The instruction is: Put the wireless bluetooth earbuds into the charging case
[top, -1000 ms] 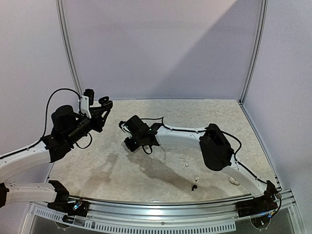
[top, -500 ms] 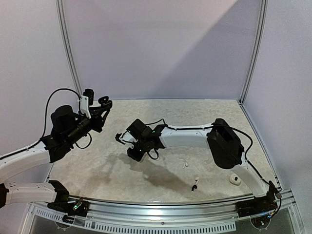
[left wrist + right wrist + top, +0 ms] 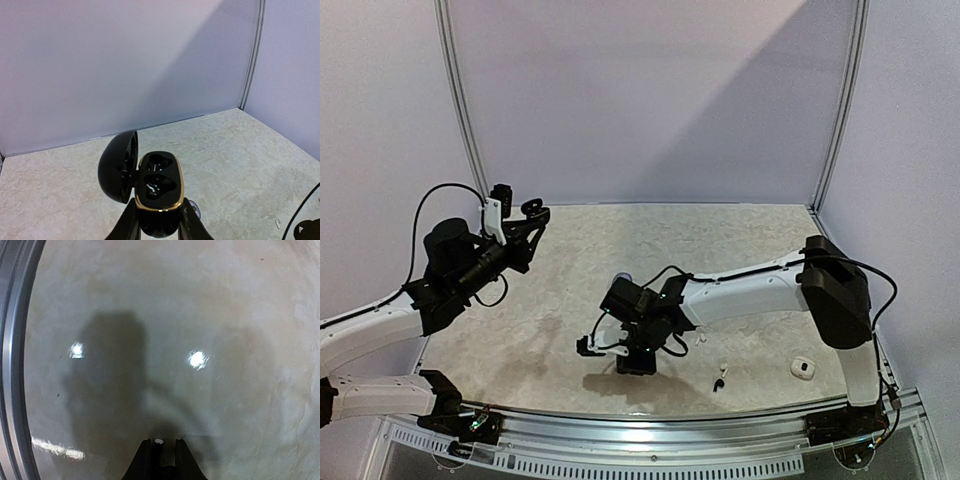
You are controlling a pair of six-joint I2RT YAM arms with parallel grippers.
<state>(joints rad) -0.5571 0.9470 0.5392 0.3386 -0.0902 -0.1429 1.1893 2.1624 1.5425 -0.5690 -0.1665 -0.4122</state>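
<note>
The left arm (image 3: 370,335) and the right arm (image 3: 740,292) are both built of smooth white links, joined by bulky black motor housings (image 3: 835,300) and seated on black bases (image 3: 840,425). Thin black cables (image 3: 425,205) loop loosely along each one. The left gripper (image 3: 531,212) is black with a white plate behind it, and the right gripper (image 3: 159,444) has slim black fingers (image 3: 143,460) that taper toward their tips.

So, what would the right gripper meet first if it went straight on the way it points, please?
Most likely the bare table top, within its own shadow; its wrist view shows nothing else ahead of the right gripper, though depth is unclear.
</note>
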